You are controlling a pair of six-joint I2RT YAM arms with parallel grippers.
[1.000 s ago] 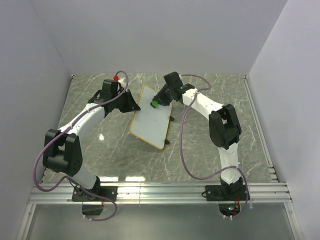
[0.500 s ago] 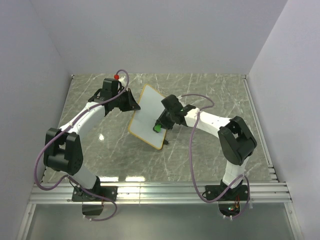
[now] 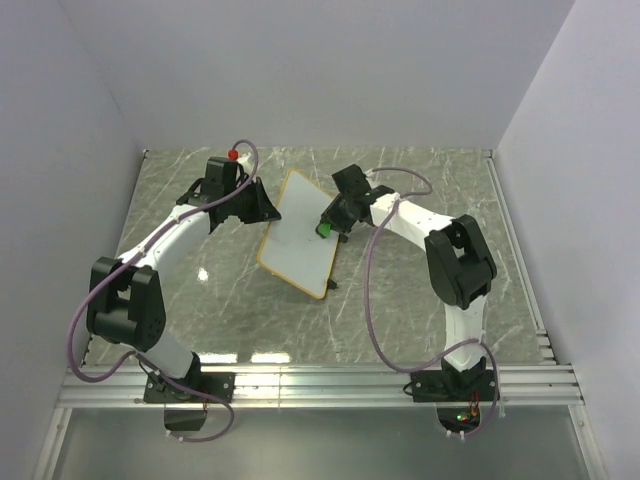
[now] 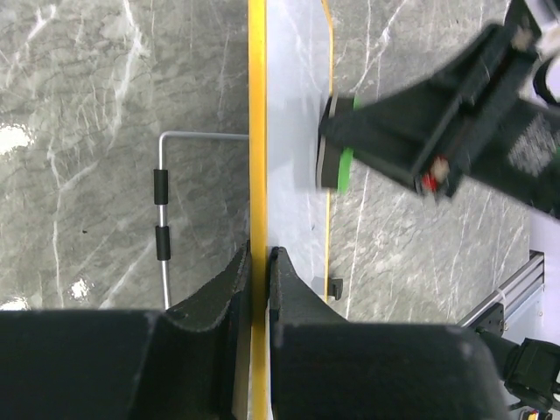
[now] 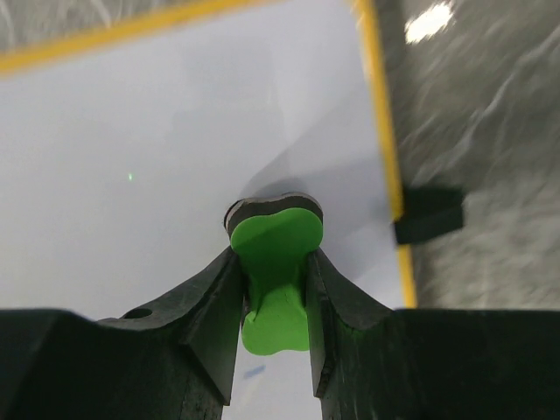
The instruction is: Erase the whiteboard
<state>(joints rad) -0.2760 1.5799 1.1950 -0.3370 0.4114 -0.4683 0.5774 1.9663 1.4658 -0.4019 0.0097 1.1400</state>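
Pressing eraser [image 5: 276, 232] to whiteboard [image 3: 298, 248] (still has a small blue mark): right hand [image 5: 273, 262]; left hand [image 4: 258, 260] clamps it.

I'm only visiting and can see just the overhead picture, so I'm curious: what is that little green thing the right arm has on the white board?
Observer: The right wrist camera shows a green eraser with a dark pad, pinched in the right gripper, with the pad against the whiteboard.
Operator: How does the board stay tilted up?
Observer: The left wrist camera shows the left gripper shut on its yellow frame, one finger on each face.
Operator: Is anything behind the board?
Observer: Yes. A thin bent wire with two black sleeves comes off the frame on the side away from the white face.
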